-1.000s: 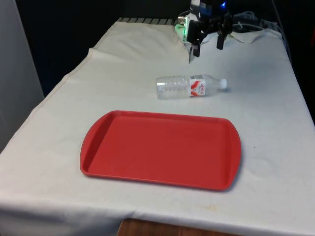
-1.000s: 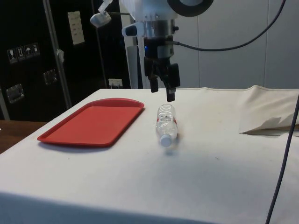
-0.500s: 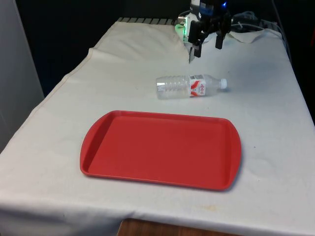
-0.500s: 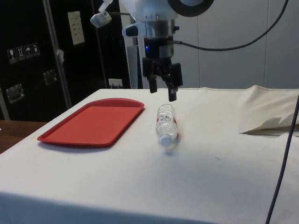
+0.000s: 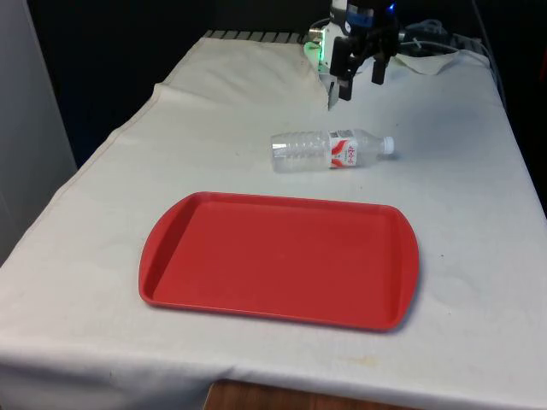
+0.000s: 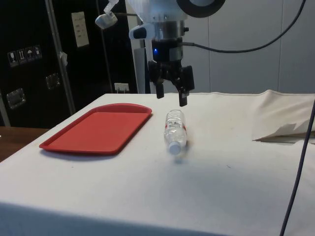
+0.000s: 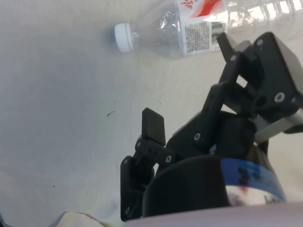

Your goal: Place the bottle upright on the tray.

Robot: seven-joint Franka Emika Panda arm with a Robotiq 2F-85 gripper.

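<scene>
A clear plastic bottle [image 5: 332,150] [image 6: 175,129] [image 7: 189,23] with a white cap and a red-and-white label lies on its side on the white cloth. It rests just beyond the far edge of the red tray [image 5: 278,260] [image 6: 98,128], which has nothing on it. My black gripper [image 5: 360,84] [image 6: 172,97] [image 7: 189,85] hangs open in the air above and slightly behind the bottle, apart from it. Nothing is between its fingers. The bottle's cap points toward the front view's right.
A bunched fold of white cloth [image 6: 280,130] lies past the bottle in the side view. Cables [image 5: 432,38] trail at the table's far end. The cloth drops off at the table's edge [image 5: 102,145] on the front view's left.
The gripper has turned a little about its upright axis over the bottle, so its fingers show wider apart in the side view. Bottle and tray have not moved.
</scene>
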